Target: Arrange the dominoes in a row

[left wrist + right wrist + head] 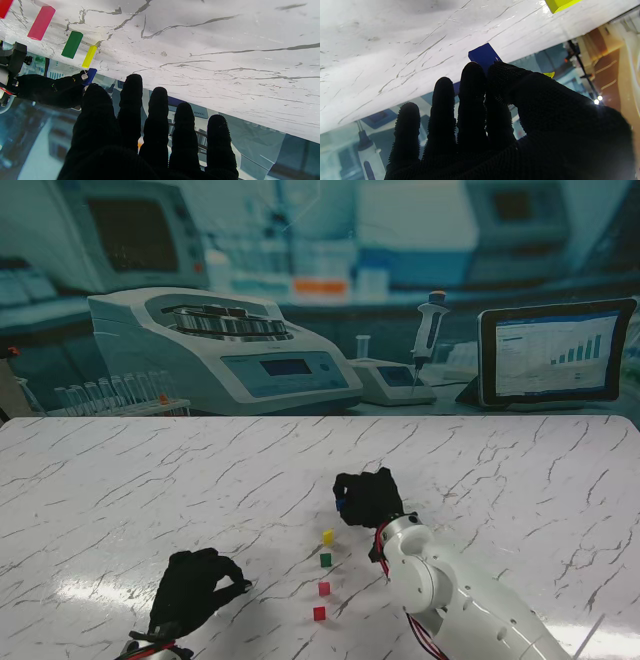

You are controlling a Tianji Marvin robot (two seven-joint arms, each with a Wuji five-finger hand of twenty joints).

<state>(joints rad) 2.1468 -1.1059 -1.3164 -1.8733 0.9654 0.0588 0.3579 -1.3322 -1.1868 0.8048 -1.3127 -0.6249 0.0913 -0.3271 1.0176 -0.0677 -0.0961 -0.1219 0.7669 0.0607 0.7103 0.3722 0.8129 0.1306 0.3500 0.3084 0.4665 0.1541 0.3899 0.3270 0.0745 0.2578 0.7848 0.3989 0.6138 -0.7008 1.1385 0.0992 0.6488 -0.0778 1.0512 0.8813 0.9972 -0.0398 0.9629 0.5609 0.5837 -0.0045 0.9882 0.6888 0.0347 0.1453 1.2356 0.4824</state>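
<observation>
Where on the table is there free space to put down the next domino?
Bare marble table lies beyond the black-gloved right hand holding the small blue domino, continuing the row. Crowded: yellow domino, green domino and two red dominoes nearer me.

My left hand (150,140) hangs over the marble table (225,50) with its five black-gloved fingers (158,112) spread apart, holding nothing. Beyond my fingertips a row of dominoes stands on the table: a red domino (4,7) cut by the frame edge, a pink domino (41,23), a green domino (72,44) and a yellow domino (89,56), each a little apart from the next. At the end of that line my right hand (50,90) pinches a blue domino (90,75) at its fingertips, just beside the yellow one.
</observation>
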